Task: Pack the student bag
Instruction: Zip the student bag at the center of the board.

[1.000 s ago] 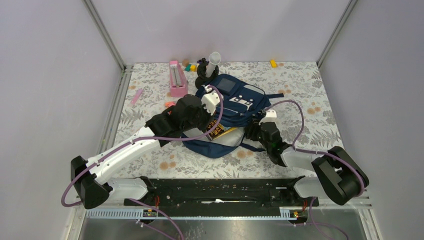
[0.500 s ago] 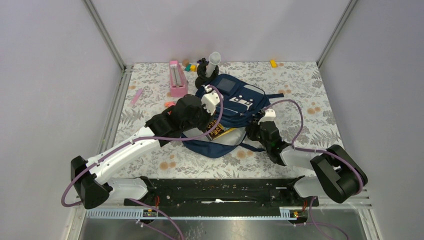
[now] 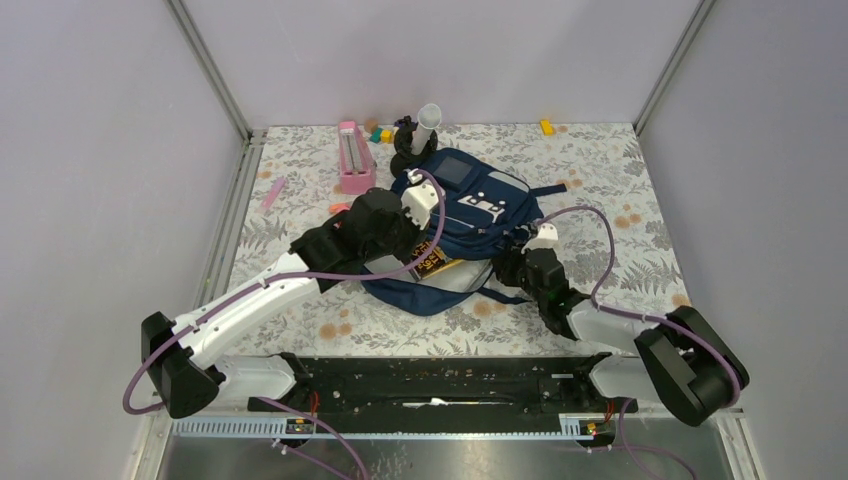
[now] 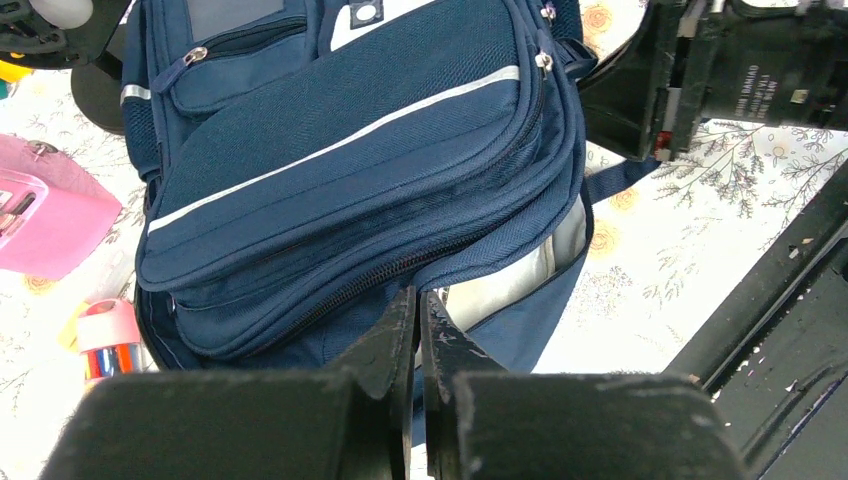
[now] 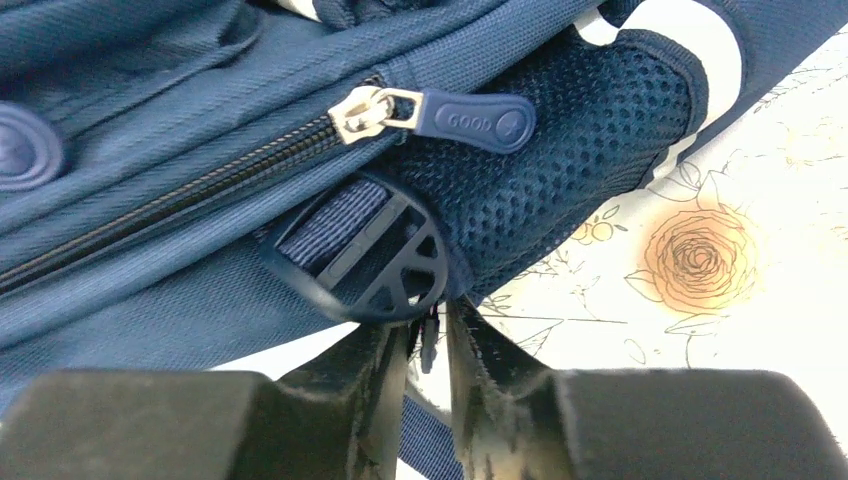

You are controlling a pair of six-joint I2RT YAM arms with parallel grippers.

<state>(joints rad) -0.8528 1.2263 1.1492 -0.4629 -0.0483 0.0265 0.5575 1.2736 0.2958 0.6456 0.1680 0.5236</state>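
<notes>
The student bag (image 3: pixel 470 215) lies flat near the middle of the surface (image 3: pixel 620 200). Its front patches face up and its open mouth is turned toward the near edge.

The left gripper (image 4: pixel 418 300) is fully closed, with its tips at the navy lip of the main opening. This position probably serves to lift the lip so that the mouth gapes. Grey lining (image 4: pixel 510 280) shows beneath the lip. It cannot be determined whether fabric is actually pinched between the tips.

The right gripper (image 5: pixel 430 335) is at the bag's right side, directly below a plastic strap buckle (image 5: pixel 385 265) and beside the mesh pocket (image 5: pixel 560 170). Only a narrow slit remains between its jaws. A small dark tab sits in that slit, and a firm grip on it cannot be confirmed. This placement probably steadies the bag.

A black-and-yellow flat item (image 3: pixel 435 262) projects from the mouth. Its inner part is hidden, and its print is too small to read. The left arm covers the bag's left edge.
</notes>
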